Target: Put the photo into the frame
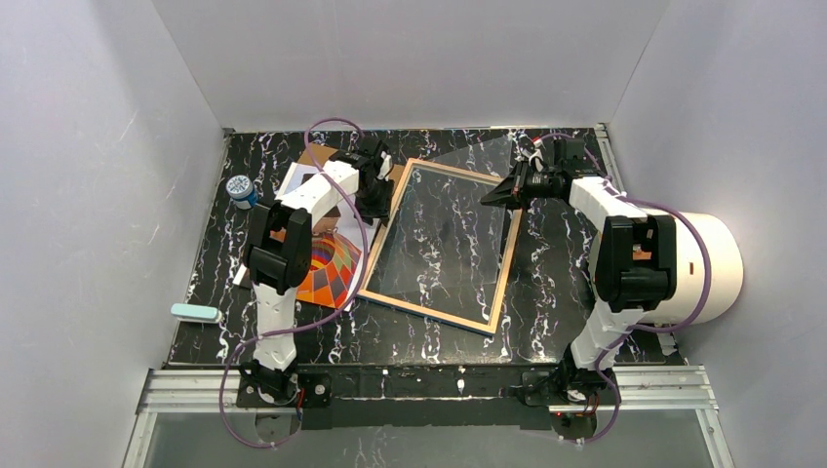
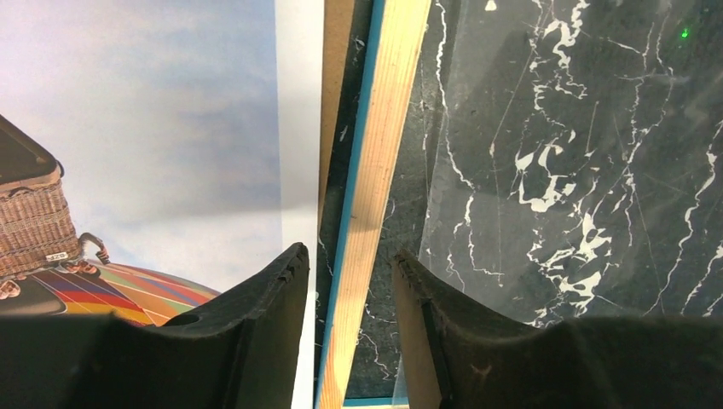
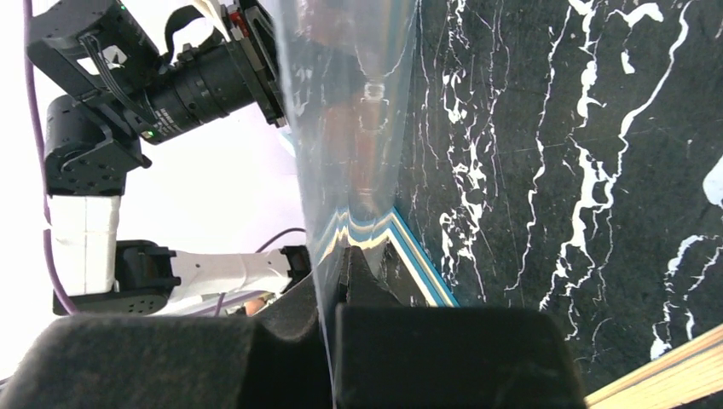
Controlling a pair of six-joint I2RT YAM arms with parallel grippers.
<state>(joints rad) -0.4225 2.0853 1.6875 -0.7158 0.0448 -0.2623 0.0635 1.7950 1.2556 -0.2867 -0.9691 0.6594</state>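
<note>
Black fingers (image 2: 256, 315) of the left gripper (image 2: 349, 256) sit closest, at the bottom of the left wrist view. The 2 fingers stand apart, 1 on each side of the left rail of the frame (image 2: 375, 170). There is a small gap on both sides, so they are not squeezing it.

Seen from above, the frame lies flat in the middle of the black table (image 1: 546, 292). Its top side is light wood, with a thin blue line along the edge. Its long sides run from near-left to far-right.

Just left of the frame, the photo (image 2: 170, 128) lies flat on a brown board (image 1: 317, 156). It shows pale blue sky, a white border, a woven brown basket and bright stripes of a balloon. From above, the left arm (image 1: 293, 224) covers most of it, so I cannot tell which way its long side runs.

At the frame's far right corner, the right gripper (image 3: 341, 264) is pinched tight on a clear pane (image 3: 349, 102), which is held up at a slant. It is see-through, so its edges are hard to make out.
</note>
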